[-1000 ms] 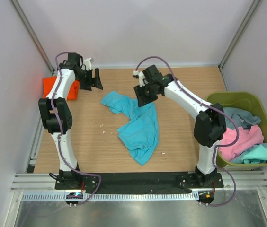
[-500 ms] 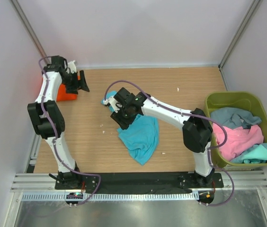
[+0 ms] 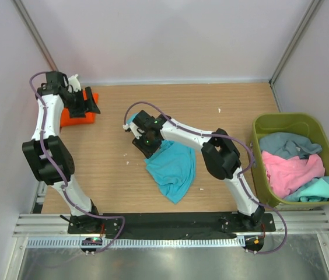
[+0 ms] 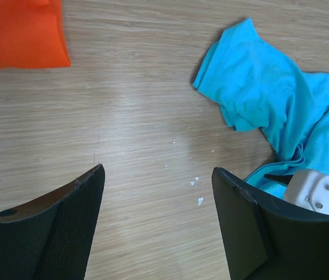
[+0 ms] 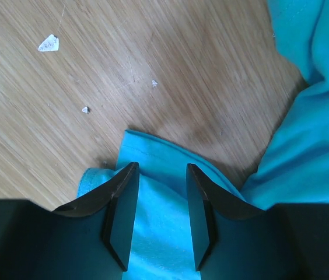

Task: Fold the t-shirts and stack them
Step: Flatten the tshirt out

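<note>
We worked in a robotics lab test cell: plain white panels (image 3: 153, 41) enclosed a wooden bench (image 3: 228, 99), with two arms (image 3: 39, 121) bolted along an aluminium rail (image 3: 304, 224).

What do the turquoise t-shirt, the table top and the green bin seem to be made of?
Turquoise t-shirt: soft matte cloth, creased, hemmed. Table top: wood or wood-look laminate, grain visible. Olive-green bin: probably plastic, smooth rim, slight sheen.

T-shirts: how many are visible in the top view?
5. Turquoise shirt crumpled mid-way across the table; orange shirt folded at the far left; grey-blue shirt, pink shirt and teal shirt piled in the green bin at right. More may lie hidden beneath.
</note>
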